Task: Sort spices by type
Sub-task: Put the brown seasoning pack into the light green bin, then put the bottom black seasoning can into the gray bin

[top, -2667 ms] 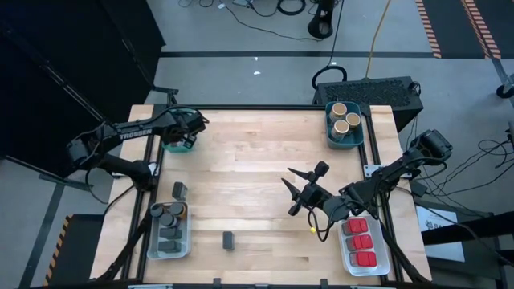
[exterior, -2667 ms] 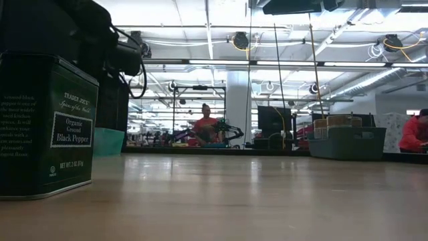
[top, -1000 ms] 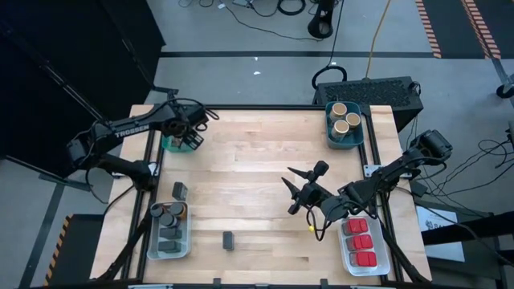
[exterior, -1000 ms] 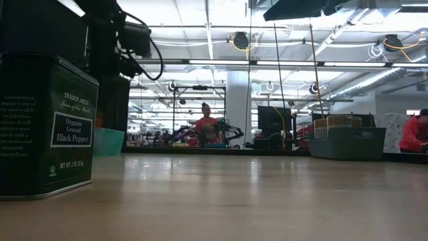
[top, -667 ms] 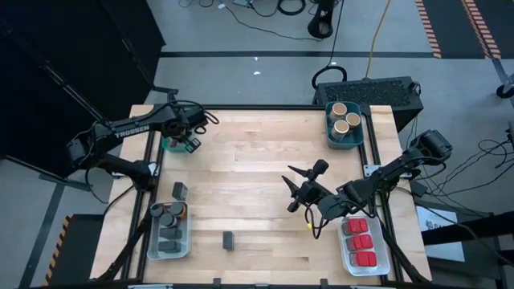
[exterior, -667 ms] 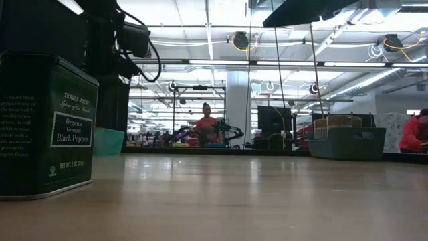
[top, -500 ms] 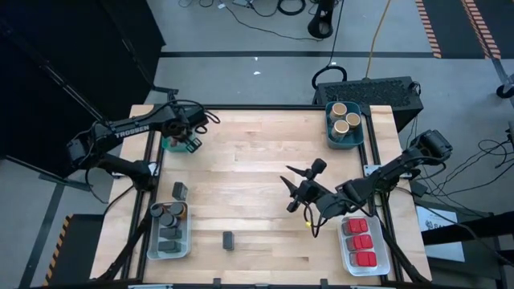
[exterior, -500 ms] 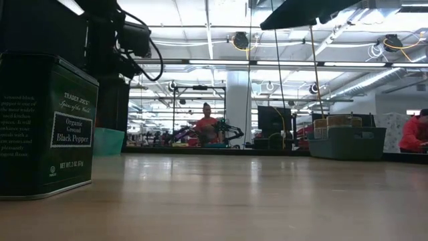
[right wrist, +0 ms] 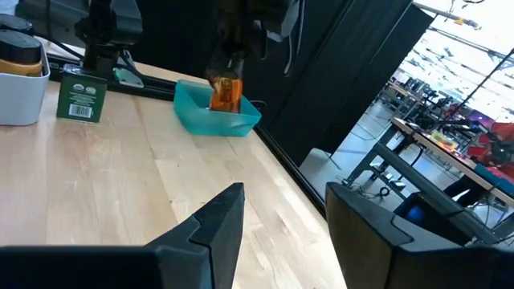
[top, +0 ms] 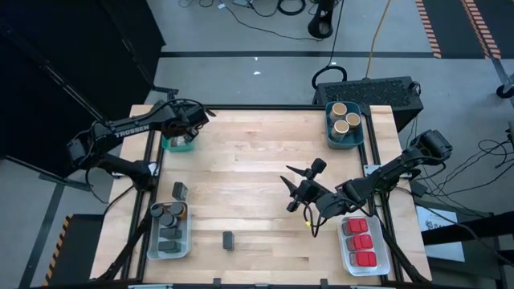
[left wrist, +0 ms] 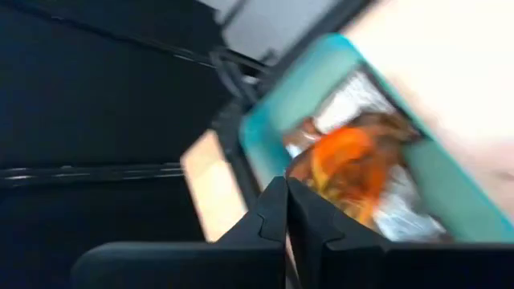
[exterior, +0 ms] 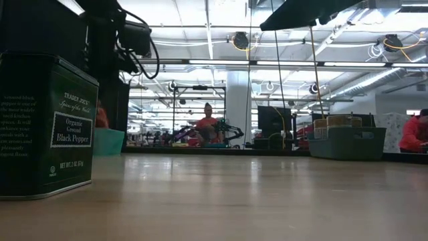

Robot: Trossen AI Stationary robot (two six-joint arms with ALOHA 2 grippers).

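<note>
My left gripper is over the teal bin at the table's far left, shut on an orange printed packet. More orange and silver packets lie in that bin. My right gripper hovers open above the table's right middle, with nothing between its fingers. Two dark tins stand on their bases on the bare wood: one beside the near-left bin, one by the near edge, where the low view shows it as a black pepper tin. My left gripper pinches the orange packet by its upper edge between its two fingers, which come slanting down from above. The packet hangs upright below the fingers, its lower part inside the teal bin. Whether it rests on the bin's floor, I cannot tell.
A teal bin at the far right holds tan round cylinders. A clear bin at the near right holds red tins. Another clear bin at the near left holds dark jars. Bare wood lies open across the table's middle.
My left gripper has shut over the teal bin and its wrist has turned, rising a little. An orange packet now shows above the bin's rim in the low view, where none stood before.
</note>
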